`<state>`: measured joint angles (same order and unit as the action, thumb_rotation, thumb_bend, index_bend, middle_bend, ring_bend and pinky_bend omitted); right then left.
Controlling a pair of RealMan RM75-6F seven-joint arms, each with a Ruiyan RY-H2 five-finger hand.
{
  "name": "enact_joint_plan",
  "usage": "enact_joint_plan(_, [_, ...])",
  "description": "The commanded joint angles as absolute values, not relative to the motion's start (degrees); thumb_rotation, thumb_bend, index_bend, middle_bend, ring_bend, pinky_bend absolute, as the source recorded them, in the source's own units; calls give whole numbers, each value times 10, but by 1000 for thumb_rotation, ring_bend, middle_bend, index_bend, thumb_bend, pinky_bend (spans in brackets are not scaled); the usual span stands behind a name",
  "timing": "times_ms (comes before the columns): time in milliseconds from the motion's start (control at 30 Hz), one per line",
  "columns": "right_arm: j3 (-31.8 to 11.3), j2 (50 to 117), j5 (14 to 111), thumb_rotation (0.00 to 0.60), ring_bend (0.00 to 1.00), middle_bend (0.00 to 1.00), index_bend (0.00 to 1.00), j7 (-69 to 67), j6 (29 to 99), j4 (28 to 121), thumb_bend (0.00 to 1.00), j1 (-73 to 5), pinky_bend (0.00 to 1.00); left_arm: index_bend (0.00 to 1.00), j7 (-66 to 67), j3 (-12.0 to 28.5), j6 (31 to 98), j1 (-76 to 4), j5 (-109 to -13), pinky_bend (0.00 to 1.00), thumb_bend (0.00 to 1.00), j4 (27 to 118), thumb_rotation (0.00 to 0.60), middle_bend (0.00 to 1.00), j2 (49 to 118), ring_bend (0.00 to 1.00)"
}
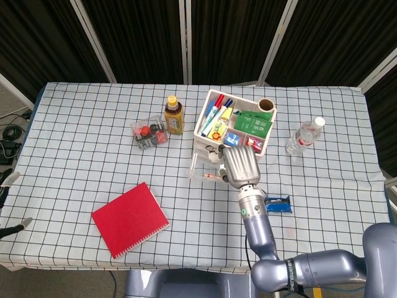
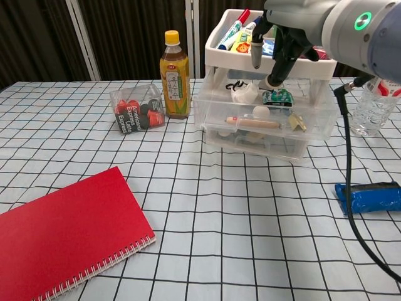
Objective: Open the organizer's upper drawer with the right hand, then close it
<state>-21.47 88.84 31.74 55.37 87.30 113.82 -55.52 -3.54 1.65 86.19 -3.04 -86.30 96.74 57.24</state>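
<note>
The right hand (image 2: pixel 280 44) hung over the open upper drawer (image 2: pixel 263 116) of the organizer (image 2: pixel 266 88). Its fingers (image 2: pixel 256 50) pointed down and stood a little apart, and they held nothing. In the head view the back of the hand (image 1: pixel 239 166) hid most of the drawer, so only the drawer's front left corner showed there. The drawer stuck out toward the robot, and small things lay in it, too little to name for sure. The organizer stood near the far middle of the checked table (image 1: pixel 87 161), with pens (image 1: pixel 214 112) in its top tray. A tea bottle (image 2: pixel 175 75) and a clear box of small things (image 2: pixel 136 108) stood to its left. A water bottle (image 1: pixel 304 136) stood to its right, cut off at the edge of the chest view. A blue packet (image 2: pixel 368 197) lay near the right arm, and a red notebook (image 1: pixel 129 219) lay nearer the robot. The left hand's fingers could be seen only at the left edge of the head view.
</note>
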Motion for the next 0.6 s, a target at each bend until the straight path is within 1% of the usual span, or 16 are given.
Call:
enact_joint_plan(33, [-213, 890, 316, 600, 1000, 1000, 531, 557, 866, 1132, 162, -559, 798, 0, -37, 16, 861, -30, -863, 0, 154, 967, 600, 0, 572, 0])
enact_joint_plan(267, [-209, 891, 313, 600, 1000, 1000, 546, 553, 847, 1123, 167, -562, 798, 0, -40, 17, 860, -30, -860, 0, 155, 967, 600, 0, 571, 0])
enact_joint_plan(367, [-207, 891, 316, 600, 1000, 1000, 534, 550, 844, 1120, 167, -562, 798, 0, -42, 17, 860, -30, -860, 0, 155, 966, 600, 0, 571, 0])
enact_joint_plan(467, [-212, 896, 312, 600, 1000, 1000, 512, 558, 864, 1120, 169, -563, 798, 0, -42, 17, 858, -31, -859, 0, 155, 966, 600, 0, 571, 0])
enact_joint_plan(600, [-220, 905, 311, 600, 1000, 1000, 514, 576, 896, 1124, 177, -569, 798, 0, -42, 17, 856, -32, -858, 0, 154, 966, 600, 0, 571, 0])
